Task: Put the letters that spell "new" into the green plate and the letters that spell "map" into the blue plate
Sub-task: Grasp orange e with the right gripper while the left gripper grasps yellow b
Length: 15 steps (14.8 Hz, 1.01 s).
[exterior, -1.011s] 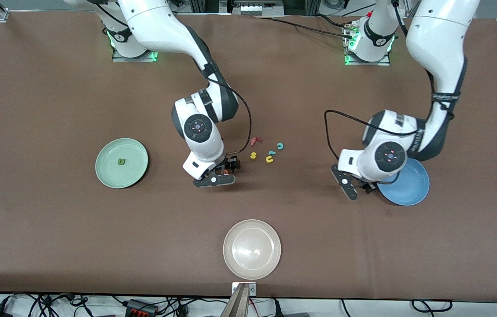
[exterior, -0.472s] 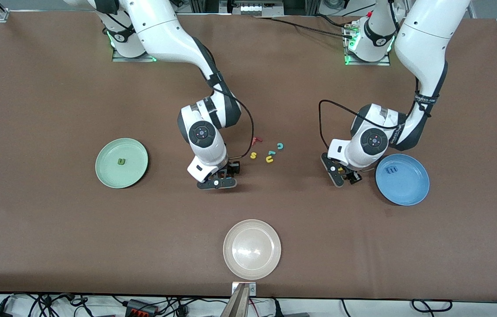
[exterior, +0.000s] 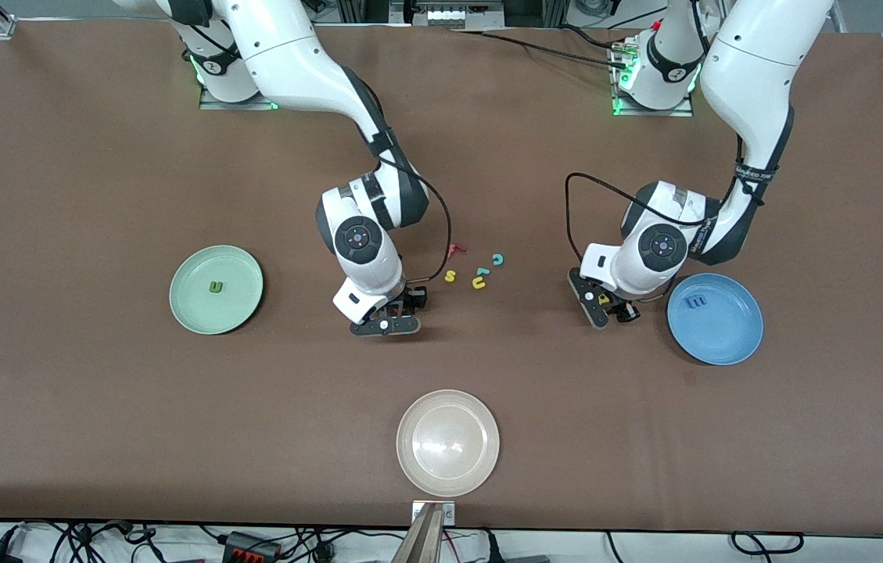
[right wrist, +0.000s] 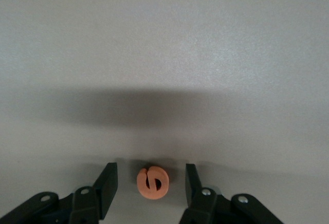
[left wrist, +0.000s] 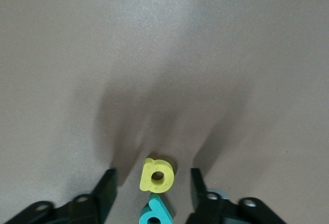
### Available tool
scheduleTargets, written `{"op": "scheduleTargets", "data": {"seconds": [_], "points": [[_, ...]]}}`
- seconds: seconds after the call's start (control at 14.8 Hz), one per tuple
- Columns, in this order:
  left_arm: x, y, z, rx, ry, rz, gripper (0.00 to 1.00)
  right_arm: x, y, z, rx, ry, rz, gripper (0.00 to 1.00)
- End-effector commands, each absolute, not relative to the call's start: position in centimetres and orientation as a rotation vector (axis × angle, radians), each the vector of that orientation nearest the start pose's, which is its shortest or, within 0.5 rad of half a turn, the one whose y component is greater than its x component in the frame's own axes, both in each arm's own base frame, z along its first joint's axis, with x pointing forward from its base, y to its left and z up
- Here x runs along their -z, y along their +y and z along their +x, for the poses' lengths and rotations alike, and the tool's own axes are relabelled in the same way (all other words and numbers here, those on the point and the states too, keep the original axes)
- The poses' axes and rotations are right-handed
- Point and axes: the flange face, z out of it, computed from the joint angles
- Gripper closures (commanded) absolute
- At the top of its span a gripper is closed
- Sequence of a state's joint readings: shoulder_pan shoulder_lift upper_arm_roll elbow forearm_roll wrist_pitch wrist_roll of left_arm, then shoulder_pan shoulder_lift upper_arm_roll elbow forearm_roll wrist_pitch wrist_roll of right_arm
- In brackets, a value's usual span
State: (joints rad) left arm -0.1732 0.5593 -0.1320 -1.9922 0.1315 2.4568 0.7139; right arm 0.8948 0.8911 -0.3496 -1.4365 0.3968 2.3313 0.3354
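- Left gripper (left wrist: 152, 176): set low at the table just beside the blue plate (exterior: 723, 336), on the plate's side toward the middle of the table. Fingers stand apart, one on each side of the yellow a (left wrist: 157, 175), with a gap visible on both sides; nothing is held.
- Teal p (left wrist: 154, 213) lies between the same fingers, just beside the a and possibly touching it; contact cannot be confirmed from the wrist view.
- Right gripper (right wrist: 150, 170): low at the table between the green plate (exterior: 199, 313) and the loose cluster of letters. Fingers are spread around the orange e (right wrist: 152, 183), clear of it on both sides; nothing is gripped.
- Step in hand, as judged: the second letter of each word is being picked. Green n (exterior: 215, 287) is already in the green plate, blue m (exterior: 696, 301) in the blue plate.
- Next move, as judged: each pair of fingers is to be brought in on its letter, which is then lifted and carried to its plate. On the left, the p should be kept out of the pinch.
- Pinkish-red w is not located in any view.
- Materials: letters are small, thick, matte foam cut-outs with rounded edges, lying flat; some give under the fingers is expected. Table (exterior: 97, 430) is covered in dull brown sheet. Plates are round, smooth and shallow.
- Left on the table: red f (exterior: 454, 250), yellow s (exterior: 450, 275), teal c (exterior: 497, 259), yellow u (exterior: 479, 283); cream-white plate (exterior: 447, 469) nearest the front camera.
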Motion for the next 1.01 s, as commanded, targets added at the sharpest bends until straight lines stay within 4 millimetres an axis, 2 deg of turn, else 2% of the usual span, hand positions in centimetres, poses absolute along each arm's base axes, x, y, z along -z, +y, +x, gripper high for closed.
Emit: {"op": "scheduleTargets", "data": {"seconds": [0.0,0.2,0.34,0.4,0.54,0.67,0.94], "points": [[-17.7,-17.8,56.2,-0.129,1.691,-2.639,0.58,-17.9,43.1,59.0,0.053,-0.098,-3.070,0.41],[-17.5,-17.8,56.3,-0.119,1.690,-2.640,0.60,-17.8,43.2,58.8,0.038,-0.102,-3.070,0.47],[-17.4,-18.0,56.3,-0.116,1.694,-2.638,0.75,-17.7,43.2,58.7,0.031,-0.103,-3.072,0.52],[-17.3,-18.0,56.3,-0.118,1.694,-2.639,0.82,-17.8,43.2,58.7,0.031,-0.105,-3.071,0.58],[-17.4,-18.0,56.4,-0.116,1.696,-2.637,0.91,-17.8,43.0,58.8,0.029,-0.103,-3.072,0.71],[-18.0,-18.0,56.6,-0.107,1.698,-2.633,0.93,-18.0,42.9,59.0,0.030,-0.102,-3.071,0.75],[-22.1,-17.4,57.5,-0.117,1.663,-2.634,0.93,-19.5,42.3,58.8,-0.074,-0.124,-3.094,1.00]]}}
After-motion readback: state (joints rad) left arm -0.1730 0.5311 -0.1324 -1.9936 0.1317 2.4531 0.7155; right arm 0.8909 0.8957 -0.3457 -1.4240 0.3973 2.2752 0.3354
